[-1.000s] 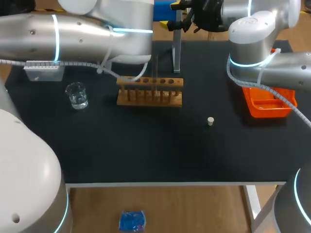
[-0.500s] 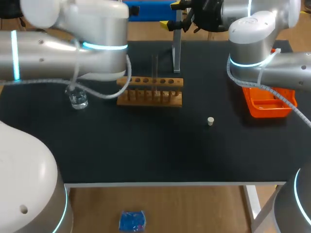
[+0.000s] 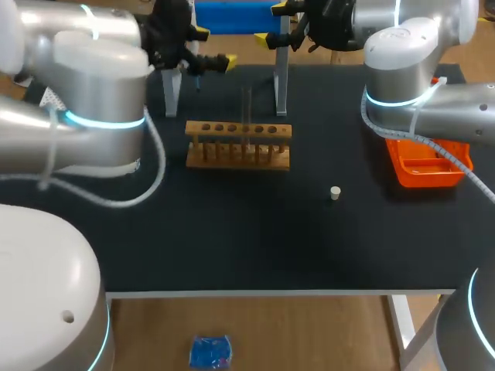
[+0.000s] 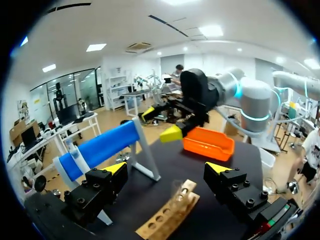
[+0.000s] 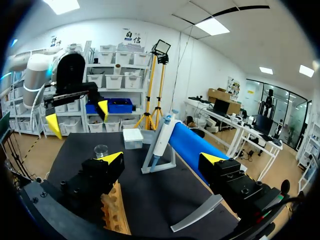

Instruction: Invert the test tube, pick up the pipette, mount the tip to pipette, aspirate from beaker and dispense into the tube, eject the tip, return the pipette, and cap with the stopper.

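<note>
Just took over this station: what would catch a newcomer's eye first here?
The wooden rack sits mid-table with one glass tube standing in it. The left gripper and right gripper both hang open over the far edge by the blue bar. An orange bin sits at the right.

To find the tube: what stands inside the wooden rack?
One clear test tube stands in a middle hole of the wooden rack; other holes look empty. The rack covers its base.
</note>
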{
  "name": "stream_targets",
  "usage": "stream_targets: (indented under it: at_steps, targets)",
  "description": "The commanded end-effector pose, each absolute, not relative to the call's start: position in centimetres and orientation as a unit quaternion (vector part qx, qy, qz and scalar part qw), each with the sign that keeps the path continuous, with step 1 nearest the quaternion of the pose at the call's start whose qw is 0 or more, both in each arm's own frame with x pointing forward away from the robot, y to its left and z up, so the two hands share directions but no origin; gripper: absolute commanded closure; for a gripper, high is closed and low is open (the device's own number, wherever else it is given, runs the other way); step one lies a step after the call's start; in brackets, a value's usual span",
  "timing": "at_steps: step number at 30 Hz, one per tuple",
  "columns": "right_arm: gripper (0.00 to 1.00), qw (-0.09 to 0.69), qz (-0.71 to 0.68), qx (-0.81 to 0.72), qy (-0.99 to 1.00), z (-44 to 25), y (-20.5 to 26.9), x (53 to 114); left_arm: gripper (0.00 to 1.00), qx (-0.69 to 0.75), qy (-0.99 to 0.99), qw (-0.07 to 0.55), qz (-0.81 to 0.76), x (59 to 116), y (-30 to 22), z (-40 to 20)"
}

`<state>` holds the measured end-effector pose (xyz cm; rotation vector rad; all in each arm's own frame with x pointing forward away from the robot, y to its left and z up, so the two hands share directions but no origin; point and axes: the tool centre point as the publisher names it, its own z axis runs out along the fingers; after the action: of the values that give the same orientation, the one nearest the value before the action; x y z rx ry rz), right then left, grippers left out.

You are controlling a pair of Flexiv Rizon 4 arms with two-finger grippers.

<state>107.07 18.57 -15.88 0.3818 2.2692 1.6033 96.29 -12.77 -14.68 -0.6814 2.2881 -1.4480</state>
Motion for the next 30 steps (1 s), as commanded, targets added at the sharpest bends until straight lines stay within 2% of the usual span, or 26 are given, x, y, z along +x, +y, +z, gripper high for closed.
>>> stream_targets:
  at_steps: [1, 12, 30]
  targets:
    - [0.00, 0.166, 0.563, 0.133, 0.799, -15.8, 18.5, 107.1, 0.00, -0.232, 0.805, 0.163, -0.521, 94.0, -11.3, -15.3]
    - [0.00, 0.166, 0.563, 0.133, 0.799, -15.8, 18.5, 107.1, 0.00, -0.237, 0.795, 0.171, -0.532, 93.9, -11.3, -19.1]
    - [0.00, 0.166, 0.563, 0.133, 0.799, -15.8, 18.5, 107.1, 0.00, -0.221, 0.811, 0.136, -0.524, 94.2, -13.3, -23.1]
